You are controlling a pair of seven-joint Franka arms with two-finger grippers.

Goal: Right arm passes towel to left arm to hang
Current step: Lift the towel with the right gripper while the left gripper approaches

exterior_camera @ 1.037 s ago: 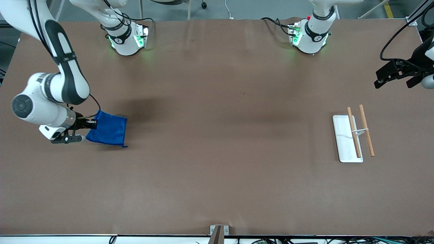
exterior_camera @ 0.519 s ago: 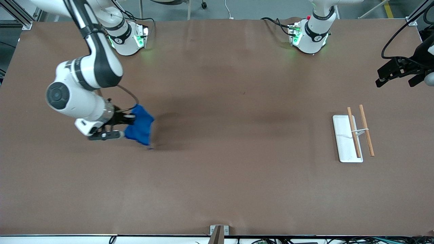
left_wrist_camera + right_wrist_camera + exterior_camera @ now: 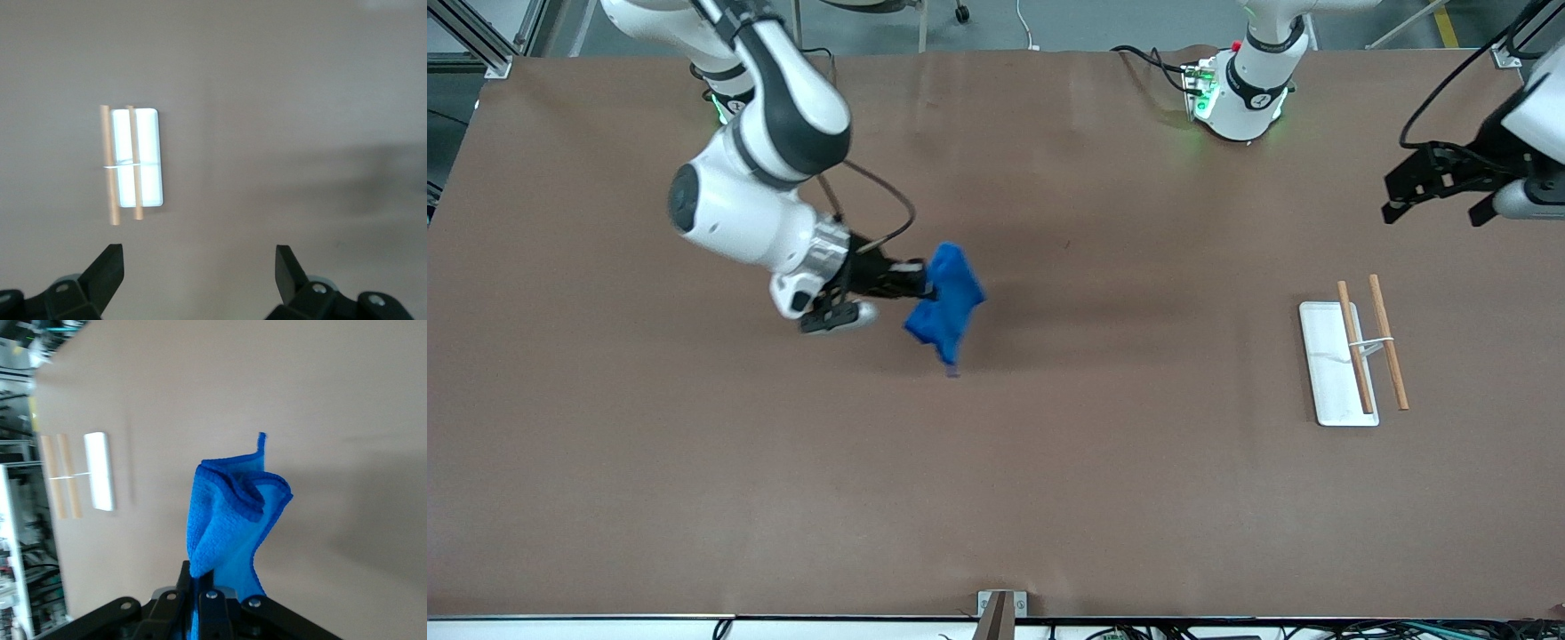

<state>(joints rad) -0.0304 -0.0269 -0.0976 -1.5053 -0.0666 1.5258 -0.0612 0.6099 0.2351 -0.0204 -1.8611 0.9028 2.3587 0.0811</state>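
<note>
Two arms share the brown table: the right arm reaches out over the table's middle stretch, its right gripper pinched tight on one edge of the blue towel, which hangs bunched and folded above the surface. Over the left arm's end of the table, the left gripper hovers with fingers spread wide and empty, near the towel rack, a white base carrying two wooden rods.

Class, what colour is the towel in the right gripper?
Bright blue; the towel shows best in the right wrist view.
</note>
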